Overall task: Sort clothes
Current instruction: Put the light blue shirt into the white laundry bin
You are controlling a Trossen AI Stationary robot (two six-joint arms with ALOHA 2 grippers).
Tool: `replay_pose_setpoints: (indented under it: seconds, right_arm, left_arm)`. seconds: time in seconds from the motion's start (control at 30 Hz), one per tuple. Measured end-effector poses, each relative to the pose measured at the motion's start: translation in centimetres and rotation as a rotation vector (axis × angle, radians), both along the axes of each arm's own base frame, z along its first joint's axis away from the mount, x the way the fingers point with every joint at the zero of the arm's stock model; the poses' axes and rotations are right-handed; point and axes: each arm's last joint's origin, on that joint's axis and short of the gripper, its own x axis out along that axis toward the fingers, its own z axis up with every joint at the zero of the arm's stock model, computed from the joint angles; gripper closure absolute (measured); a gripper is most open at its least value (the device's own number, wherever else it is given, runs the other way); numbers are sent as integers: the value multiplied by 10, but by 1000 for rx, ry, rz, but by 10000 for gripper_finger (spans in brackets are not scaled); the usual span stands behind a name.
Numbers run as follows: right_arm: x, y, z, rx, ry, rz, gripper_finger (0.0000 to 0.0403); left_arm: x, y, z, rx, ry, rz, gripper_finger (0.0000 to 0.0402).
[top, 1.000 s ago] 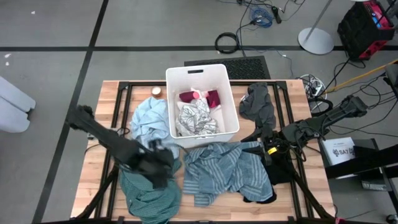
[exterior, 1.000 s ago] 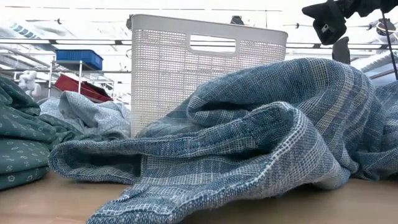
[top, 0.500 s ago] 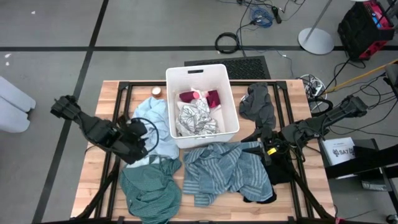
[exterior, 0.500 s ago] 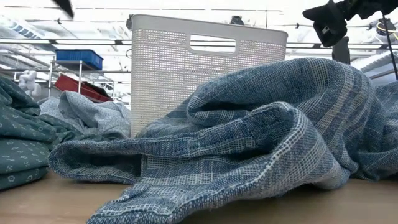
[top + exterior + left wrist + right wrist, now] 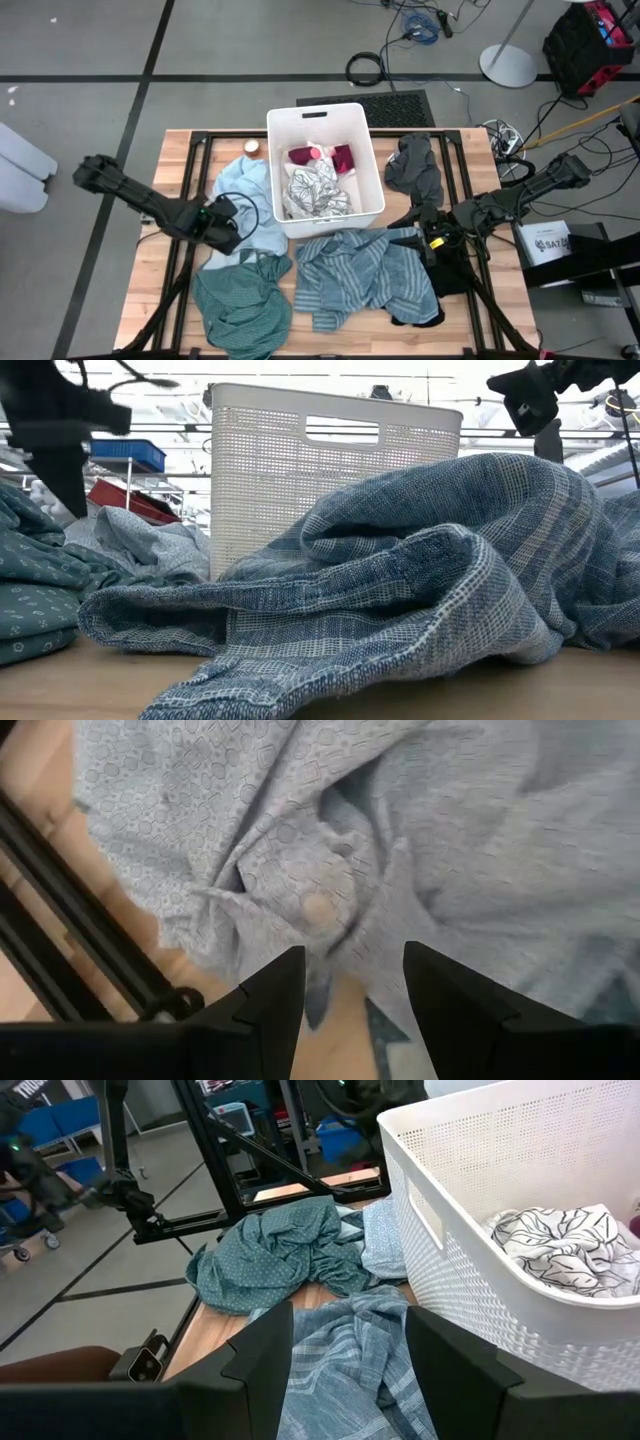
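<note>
My left gripper (image 5: 226,226) stands open, pointing steeply down just above the near-left part of the light blue garment (image 5: 400,840), which lies crumpled left of the white bin (image 5: 372,165). No finger visibly touches the cloth. The teal green garment (image 5: 240,305) lies at the near left. The blue-grey striped garment (image 5: 350,270) is spread in front of the bin. My right gripper (image 5: 345,1370) hangs open above the striped garment's right end. A white patterned piece (image 5: 315,190) and a maroon piece (image 5: 340,157) lie in the bin.
A dark grey garment (image 5: 415,165) lies right of the bin, and a black piece (image 5: 445,275) lies under my right arm. Black frame rails (image 5: 60,910) run along the table's left side close to my left gripper. A small round object (image 5: 251,147) sits at the bin's far left.
My left gripper has drawn back from above the teal green garment toward the table's far-left, over the light blue garment. It has come down and rolled about its own axis, and its fingers have stayed open. No garment has moved.
</note>
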Motion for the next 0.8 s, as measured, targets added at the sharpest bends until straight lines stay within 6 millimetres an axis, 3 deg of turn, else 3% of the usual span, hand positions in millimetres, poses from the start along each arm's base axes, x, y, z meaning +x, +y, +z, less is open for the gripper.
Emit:
replay_pose_setpoints:
  seconds: [0.23,0.53,0.6,0.73,0.8]
  right_arm:
    - [0,0,0,0,0,-1,220]
    - [0,0,0,-10,-1,-6,220]
    - [0,0,0,-13,-1,-6,220]
    - [0,0,0,-13,-1,-6,220]
    - [0,0,0,-13,-1,-6,220]
  left_arm:
    - [0,13,-14,23,37,33,220]
    - [3,27,-18,56,55,65,231]
    - [5,30,-18,53,44,68,256]
    - [7,33,-18,48,23,91,354]
    - [8,34,-18,46,13,99,384]
